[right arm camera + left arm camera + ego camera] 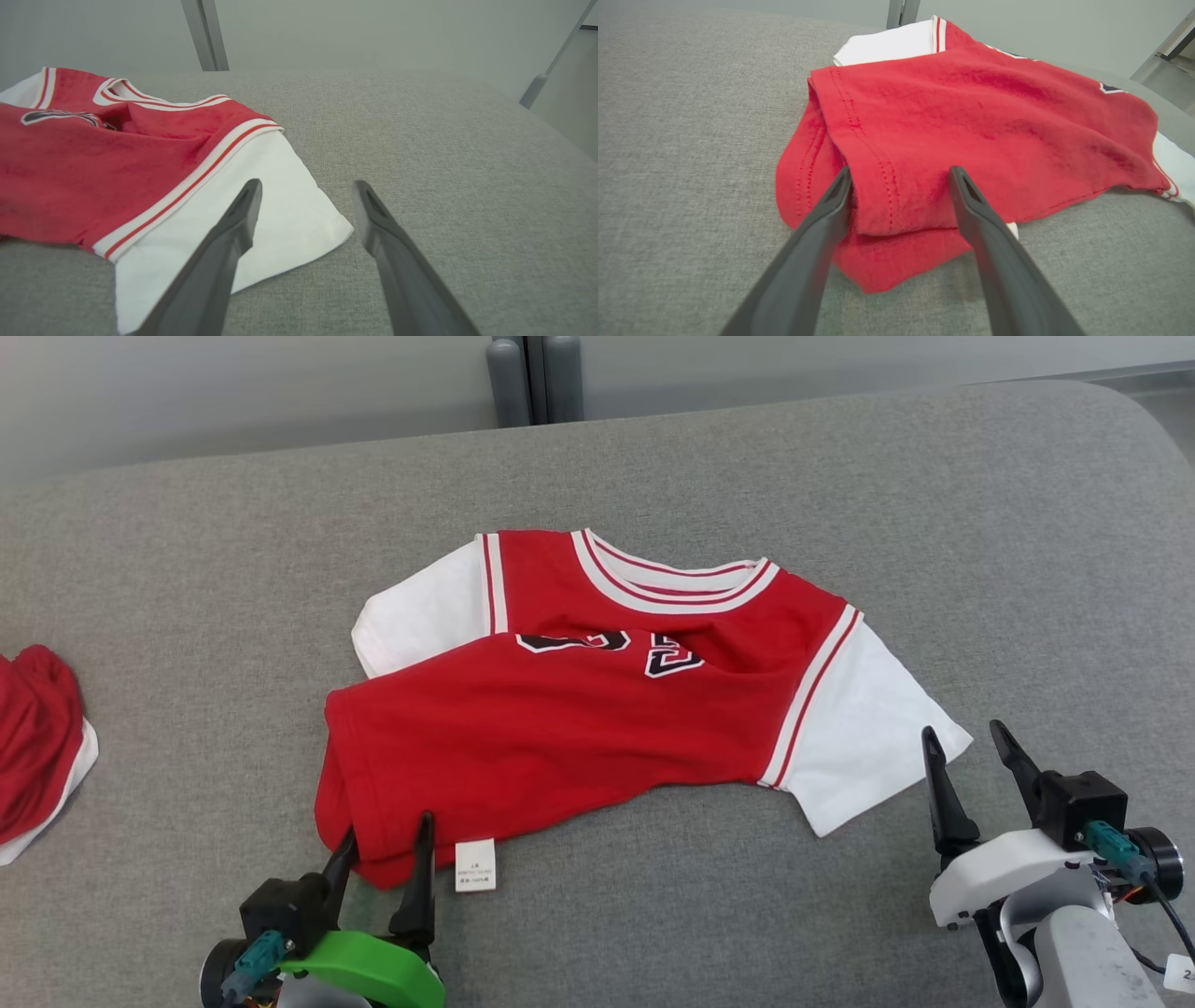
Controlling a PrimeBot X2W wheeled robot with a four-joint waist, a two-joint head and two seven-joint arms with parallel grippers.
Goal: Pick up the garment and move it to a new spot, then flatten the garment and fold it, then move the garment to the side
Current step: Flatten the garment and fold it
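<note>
Left tool (389,825) astride garment (560,737) corner

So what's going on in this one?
A two-armed robot is working on a red and white jersey on a grey padded surface, its lower half folded up over the chest. The left gripper is at the near hem corner, jaws open astride the fabric. The right gripper, also open, hovers beside the white sleeve nearest it. Another red garment lies far left.

Two garments (560,737) (33,737), two grippers (389,824) (961,728)
</note>
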